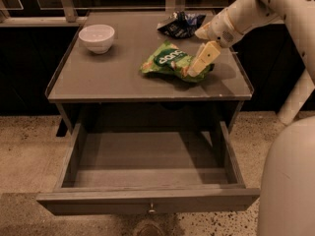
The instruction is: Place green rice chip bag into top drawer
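The grey worktop (pixel 123 80) fills the upper middle of the frame. Below it, the top drawer (pixel 147 200) stands pulled out. The green rice chip bag (pixel 165 60) lies on the worktop, right of centre. The end effector (pixel 199 65) is at the bag's right end; it is open. A white bowl (pixel 97 37) sits at upper left.

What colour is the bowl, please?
The bowl is white, camera view; gripper at the green rice chip bag.

white bowl (pixel 97 37) | back left on table (pixel 123 77) | dark snack bag (pixel 179 24) (crumpled) | back right
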Robot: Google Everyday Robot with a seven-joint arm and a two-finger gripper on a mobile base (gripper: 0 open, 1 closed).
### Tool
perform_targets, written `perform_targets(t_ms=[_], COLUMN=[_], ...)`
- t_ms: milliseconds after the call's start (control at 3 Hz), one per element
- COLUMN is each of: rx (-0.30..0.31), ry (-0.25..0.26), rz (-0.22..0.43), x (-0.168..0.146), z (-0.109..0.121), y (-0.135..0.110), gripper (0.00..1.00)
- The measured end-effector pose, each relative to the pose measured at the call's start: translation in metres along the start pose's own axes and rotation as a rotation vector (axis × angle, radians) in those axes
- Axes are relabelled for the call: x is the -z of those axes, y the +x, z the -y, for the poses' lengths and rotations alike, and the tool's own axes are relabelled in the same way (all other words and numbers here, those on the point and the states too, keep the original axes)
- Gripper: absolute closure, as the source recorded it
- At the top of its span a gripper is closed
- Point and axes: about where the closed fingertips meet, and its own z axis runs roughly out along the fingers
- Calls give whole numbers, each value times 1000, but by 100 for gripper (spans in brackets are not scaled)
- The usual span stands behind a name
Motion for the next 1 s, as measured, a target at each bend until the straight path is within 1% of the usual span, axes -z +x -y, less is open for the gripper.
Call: perform_targets(t_ms=[333,667,1000], rx=[-27,-27,-27], ry=[-6,-7,-7], rz=[-22,-22,-22], x=[-11,-12,-12], z=[2,2,2], y=[14,14,14], gripper=[0,19,42])
